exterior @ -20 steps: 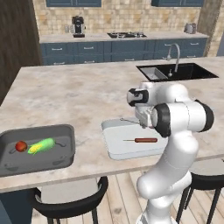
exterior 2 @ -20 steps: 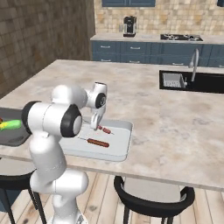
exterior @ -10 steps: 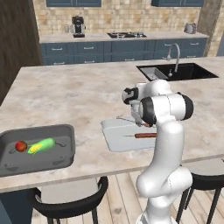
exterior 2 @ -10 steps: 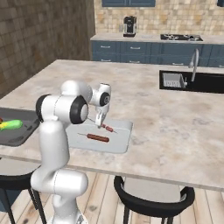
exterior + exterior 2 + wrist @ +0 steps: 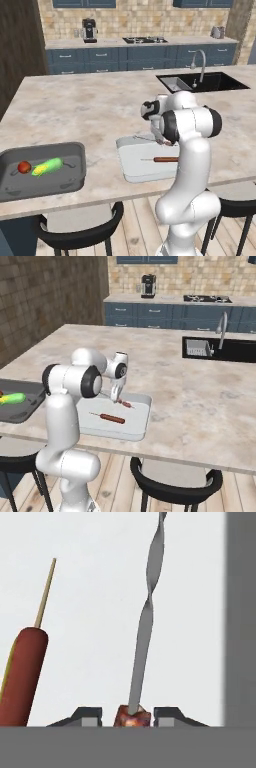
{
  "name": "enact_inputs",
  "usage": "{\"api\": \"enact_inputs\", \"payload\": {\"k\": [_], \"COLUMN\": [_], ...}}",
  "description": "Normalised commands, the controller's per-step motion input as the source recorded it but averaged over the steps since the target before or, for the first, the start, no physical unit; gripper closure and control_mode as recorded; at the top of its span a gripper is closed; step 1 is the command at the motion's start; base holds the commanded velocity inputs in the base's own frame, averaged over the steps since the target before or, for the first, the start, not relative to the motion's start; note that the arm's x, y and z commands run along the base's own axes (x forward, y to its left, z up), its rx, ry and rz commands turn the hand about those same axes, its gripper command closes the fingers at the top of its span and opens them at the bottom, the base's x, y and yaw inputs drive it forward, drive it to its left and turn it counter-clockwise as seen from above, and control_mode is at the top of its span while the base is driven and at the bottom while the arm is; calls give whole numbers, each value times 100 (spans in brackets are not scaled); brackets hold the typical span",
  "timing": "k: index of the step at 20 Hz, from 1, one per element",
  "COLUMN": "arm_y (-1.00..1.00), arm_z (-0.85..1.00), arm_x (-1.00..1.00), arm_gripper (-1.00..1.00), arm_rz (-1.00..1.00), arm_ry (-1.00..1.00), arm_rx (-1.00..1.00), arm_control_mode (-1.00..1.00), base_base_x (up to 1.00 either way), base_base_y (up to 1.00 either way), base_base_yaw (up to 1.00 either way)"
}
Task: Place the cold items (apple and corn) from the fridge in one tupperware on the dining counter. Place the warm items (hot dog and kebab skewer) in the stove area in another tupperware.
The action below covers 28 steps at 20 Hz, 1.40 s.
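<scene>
Left base view: white tupperware (image 5: 132,165) holds hot dog (image 5: 165,159); grey tupperware (image 5: 10,184) holds apple (image 5: 24,167), corn (image 5: 47,166).

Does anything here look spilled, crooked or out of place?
The kebab skewer is crooked, its ring end up at the white tub's rim. The hot dog lies inside the white tub, the apple and corn inside the grey tub. The gripper sits around the skewer's meat.

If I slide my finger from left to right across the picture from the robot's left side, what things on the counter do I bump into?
Grey tupperware with the apple → the corn → white tupperware → the hot dog → the sink.
</scene>
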Motion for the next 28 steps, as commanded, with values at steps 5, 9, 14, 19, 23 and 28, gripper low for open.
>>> {"api": "enact_inputs", "payload": {"k": [5,9,14,19,23,28], "arm_y": [-15,-11,0,0,0,3], "arm_z": [-2,43,73,67,54,54], "arm_x": [-17,-40,-56,-68,-76,-80], "arm_gripper": [-100,-100,-100,-100,-100,-100], "arm_rz": [0,-8,-15,-26,-31,-38], "arm_ry": [-6,-10,-11,-9,-8,-9], "arm_rx": [0,0,0,0,0,0], "arm_control_mode": [-100,-100,-100,-100,-100,-100], "base_base_x": [0,0,0,0,0,0], "base_base_y": [0,0,0,0,0,0], "base_base_yaw": [0,0,0,0,0,0]}}
